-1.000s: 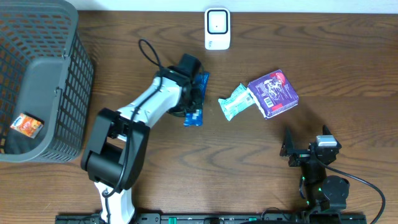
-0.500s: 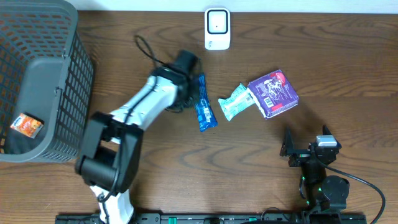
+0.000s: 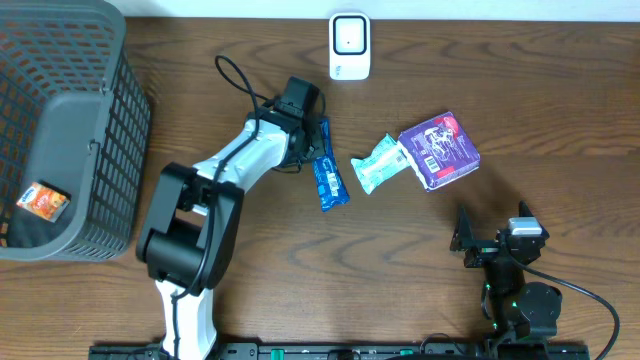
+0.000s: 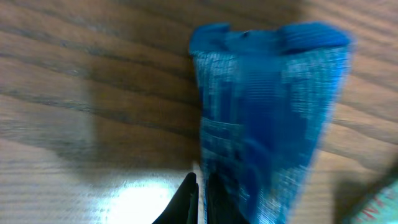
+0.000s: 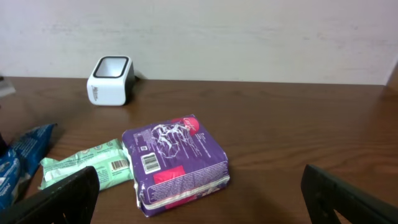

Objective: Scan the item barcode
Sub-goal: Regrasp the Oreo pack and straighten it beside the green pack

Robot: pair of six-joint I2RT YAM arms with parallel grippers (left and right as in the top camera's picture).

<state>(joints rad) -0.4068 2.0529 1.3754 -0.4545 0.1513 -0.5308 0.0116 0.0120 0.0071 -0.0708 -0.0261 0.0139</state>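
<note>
A blue packet (image 3: 328, 170) lies lengthwise on the wooden table, below and left of the white scanner (image 3: 349, 46). My left gripper (image 3: 312, 150) is shut on the packet's left edge. In the left wrist view the blue packet (image 4: 267, 118) fills the middle, and the closed fingertips of the left gripper (image 4: 200, 193) pinch its near edge. My right gripper (image 3: 492, 240) rests open near the table's front right, holding nothing. In the right wrist view the right gripper (image 5: 208, 214) has its fingers far apart, and the scanner (image 5: 111, 81) stands at the back left.
A green packet (image 3: 378, 165) and a purple pack (image 3: 440, 150) with its barcode facing up lie right of the blue packet. A dark mesh basket (image 3: 60, 130) at the far left holds a small orange item (image 3: 42, 200).
The left arm has swung and brought the blue packet out from under it, its lower end swung right and slightly down, now lying at a slant. The right arm has not moved.
</note>
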